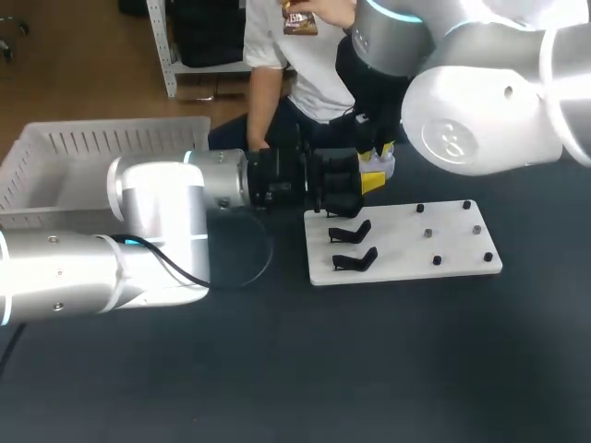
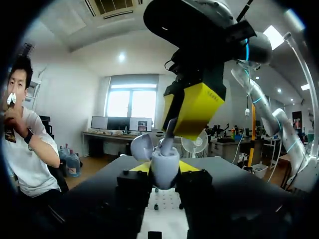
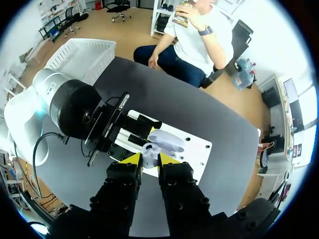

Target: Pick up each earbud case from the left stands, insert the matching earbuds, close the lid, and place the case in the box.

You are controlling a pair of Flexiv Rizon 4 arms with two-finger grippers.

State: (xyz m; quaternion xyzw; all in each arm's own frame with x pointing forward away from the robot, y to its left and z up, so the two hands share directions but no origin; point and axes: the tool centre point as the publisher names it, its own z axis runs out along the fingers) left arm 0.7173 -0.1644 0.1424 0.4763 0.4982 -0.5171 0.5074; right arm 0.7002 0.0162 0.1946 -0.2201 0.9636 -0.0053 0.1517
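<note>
head view: your left gripper (image 1: 369, 180) reaches in sideways over the far left corner of the white board (image 1: 406, 268) and is clamped on the earbud case (image 1: 384, 170), holding it up off the table so the other arm can work from above. your right gripper (image 1: 377, 152) hangs straight over it. count two black stands (image 1: 351, 231), both bare, and six small pegs (image 1: 429, 233) on the board's right half. one white box (image 1: 92, 152) waits at the far left, well apart, with no case showing in it.

left wrist view: the case sits upright between your left fingers (image 2: 189, 167), gripped from both sides, its lid (image 2: 142, 145) swung open to one side, which leaves the mouth free. one earbud (image 2: 169, 133) hangs from the right gripper directly above that mouth.

right wrist view: your right yellow tips (image 3: 132, 159) are pinched on that single earbud, stem up, just over the open case (image 3: 167, 142). you're likely mid-insertion; whether it has seated, you cannot tell. only one earbud is visible.
</note>
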